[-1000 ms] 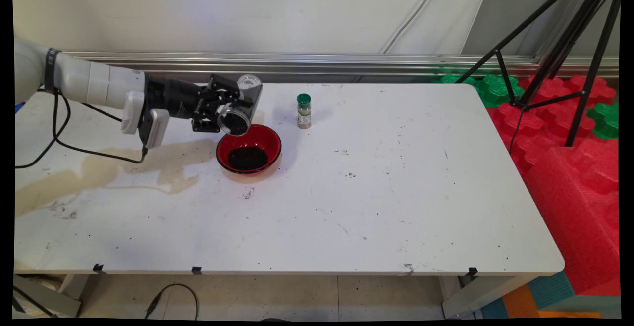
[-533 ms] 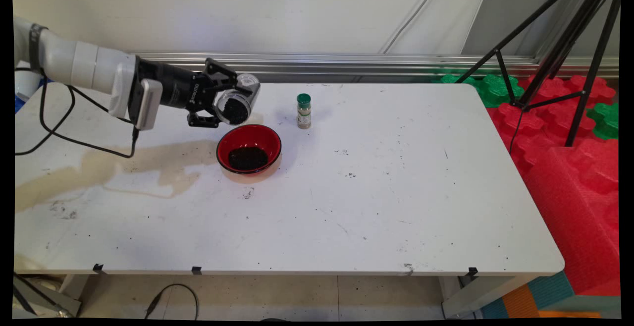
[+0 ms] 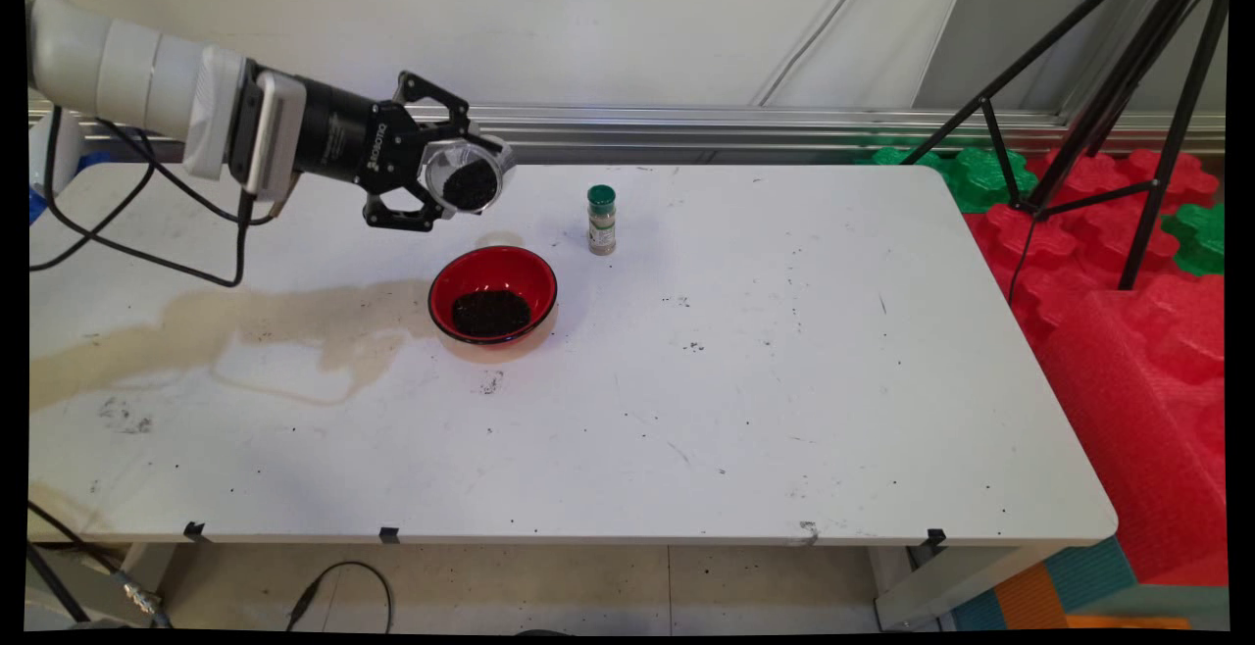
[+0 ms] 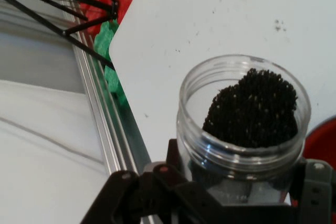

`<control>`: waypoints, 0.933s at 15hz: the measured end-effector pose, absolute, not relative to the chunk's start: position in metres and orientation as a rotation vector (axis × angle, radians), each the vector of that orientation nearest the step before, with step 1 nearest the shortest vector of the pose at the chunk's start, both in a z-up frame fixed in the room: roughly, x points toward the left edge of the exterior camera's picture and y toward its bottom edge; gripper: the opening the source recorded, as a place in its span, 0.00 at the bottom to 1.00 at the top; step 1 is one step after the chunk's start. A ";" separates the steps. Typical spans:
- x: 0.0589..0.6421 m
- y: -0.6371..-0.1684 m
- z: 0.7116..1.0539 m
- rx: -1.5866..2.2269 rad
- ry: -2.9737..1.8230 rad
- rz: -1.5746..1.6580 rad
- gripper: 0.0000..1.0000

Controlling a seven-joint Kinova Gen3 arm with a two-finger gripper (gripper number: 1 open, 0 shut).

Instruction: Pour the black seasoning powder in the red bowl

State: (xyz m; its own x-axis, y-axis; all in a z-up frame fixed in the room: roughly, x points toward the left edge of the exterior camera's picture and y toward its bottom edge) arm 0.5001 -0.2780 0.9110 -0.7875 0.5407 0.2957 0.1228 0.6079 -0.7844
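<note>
- while raised above the worktop [image 3: 745, 380], a clear jar [image 3: 469, 178] of black grains is being clamped by the claw [image 3: 461, 177].
- it is being held tilted, above the red bowl [image 3: 493, 294], near a spice bottle [image 3: 601, 220].

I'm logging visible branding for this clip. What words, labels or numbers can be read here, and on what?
"ROBOTIQ", in white letters on the black body of the claw, only just readable in the main view.
The label on the green-capped spice jar: printing too small to read.
No other text shows; the clear jar of black grains carries none.
</note>
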 end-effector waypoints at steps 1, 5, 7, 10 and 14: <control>0.496 -0.277 0.918 -0.491 -2.318 1.059 0.00; 0.478 -0.276 0.945 -0.362 -2.307 0.982 0.00; 0.466 -0.278 0.959 -0.290 -2.299 0.938 0.00; 0.450 -0.282 0.975 -0.180 -2.285 0.867 0.00; 0.430 -0.292 0.991 -0.049 -2.260 0.786 0.00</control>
